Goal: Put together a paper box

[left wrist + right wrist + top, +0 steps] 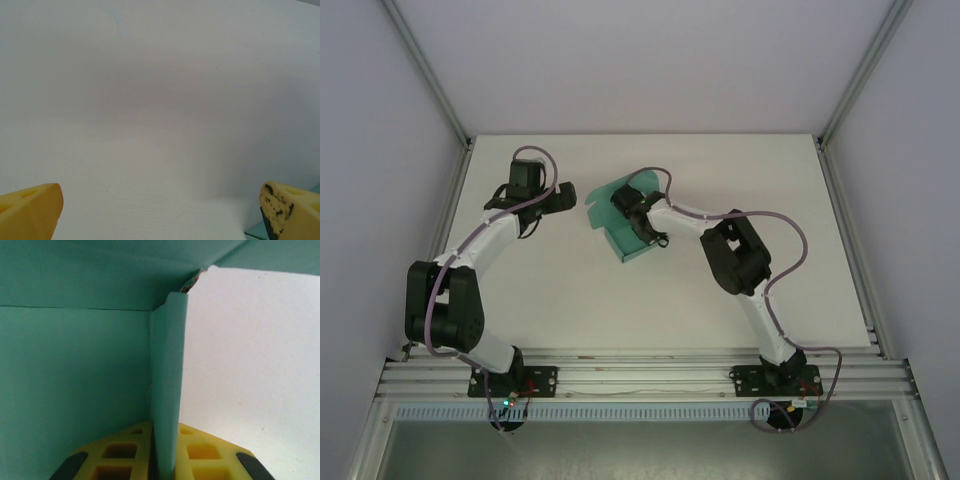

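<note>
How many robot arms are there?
2. The left arm is bolted at the near left and bends in toward the middle. The right arm is bolted at the near right and reaches to the teal paper box. No others seem hidden.

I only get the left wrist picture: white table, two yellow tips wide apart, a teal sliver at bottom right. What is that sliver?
Observer: It is the paper box, teal card partly folded, lying mid-table in the top view.
Operator: Is anything holding it?
Observer: Yes. In the right wrist view the right jaws are shut on an upright flap, with yellow fingers on either side.
Operator: And the arm I'm looking from?
Observer: From above, the left jaws sit just left of the box and seem not to touch it.
</note>
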